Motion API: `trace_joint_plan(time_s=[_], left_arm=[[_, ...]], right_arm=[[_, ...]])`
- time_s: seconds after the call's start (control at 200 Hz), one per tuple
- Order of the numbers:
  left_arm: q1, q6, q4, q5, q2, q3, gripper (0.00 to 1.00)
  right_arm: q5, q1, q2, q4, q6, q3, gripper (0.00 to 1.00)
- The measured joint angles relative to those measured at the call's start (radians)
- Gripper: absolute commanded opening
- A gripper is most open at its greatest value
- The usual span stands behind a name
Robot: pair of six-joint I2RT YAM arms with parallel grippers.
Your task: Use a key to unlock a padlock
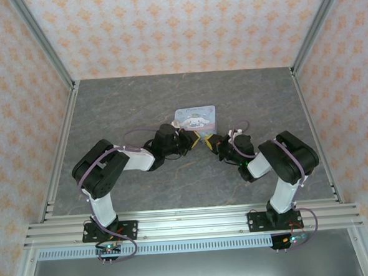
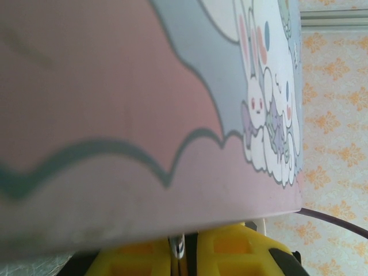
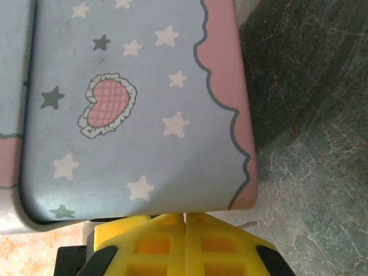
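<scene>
I cannot tell where the padlock lies; it is too small to pick out in the overhead view, where the two claws meet. In the left wrist view a thin metal piece (image 2: 176, 246), dark and silvery, sits in the slit between the left gripper's (image 2: 183, 240) yellow fingers (image 2: 230, 248), which are pinched narrow around it. Whether it is the key I cannot tell. The right gripper's (image 3: 185, 221) yellow fingers (image 3: 221, 241) are pressed flat together, and a fine pale sliver (image 3: 248, 224) pokes out beside them.

Both claws sit close against the pale blue cartoon tin (image 3: 126, 115), whose lid looms just beyond each pair of fingers. From above, the tin (image 1: 195, 118) rests near the middle of the bench (image 1: 126, 104). The left gripper (image 1: 195, 137) and right gripper (image 1: 210, 142) meet tip to tip at its near edge.
</scene>
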Motion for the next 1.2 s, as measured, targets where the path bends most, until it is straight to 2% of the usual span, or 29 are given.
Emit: trace_joint_plan(time_s=[0.24, 0.535, 1.196], left_arm=[[0.000, 0.000, -0.001, -0.002, 0.000, 0.000, 0.00], [-0.002, 0.000, -0.009, -0.014, 0.000, 0.000, 0.00], [0.001, 0.019, -0.015, -0.050, 0.000, 0.000, 0.00]], right_arm=[[0.008, 0.009, 0.000, -0.001, 0.011, 0.000, 0.00], [0.072, 0.072, -0.025, -0.024, 0.016, 0.000, 0.00], [0.083, 0.075, 0.003, -0.038, 0.078, 0.038, 0.00]])
